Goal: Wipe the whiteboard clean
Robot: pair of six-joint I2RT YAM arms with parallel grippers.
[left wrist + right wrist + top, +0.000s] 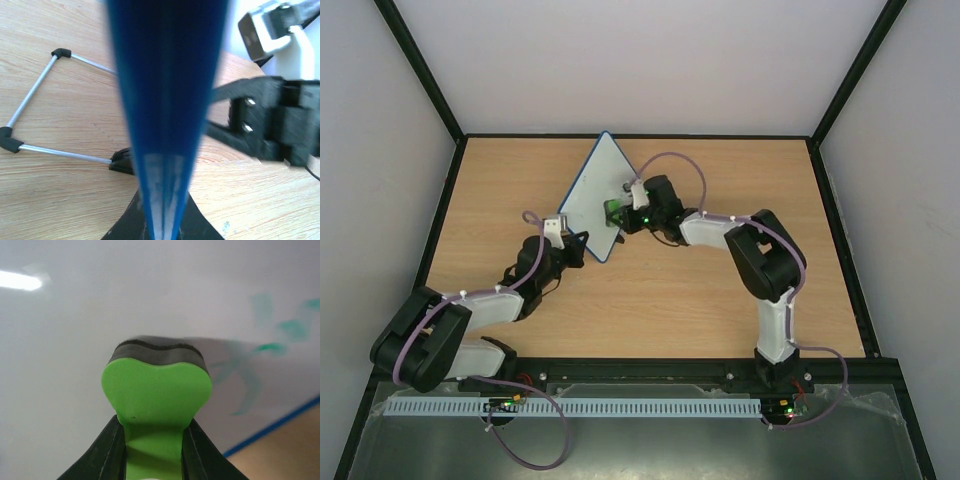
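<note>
The whiteboard [592, 195] is held tilted above the table, white with a thin blue frame. My left gripper [578, 246] is shut on its near lower edge; in the left wrist view the blue frame edge [165, 110] fills the middle between the jaws. My right gripper [618, 215] is shut on the green eraser [156, 392], whose black felt face presses against the board's white surface [100, 305]. Smeared green handwriting [260, 350] shows to the right of the eraser. The eraser also shows in the top view [612, 211].
The board's wire stand with black feet [35, 100] lies on the wooden table behind the board. The right arm's black gripper body [270, 125] is on the board's other side. Enclosure walls ring the table [720, 290].
</note>
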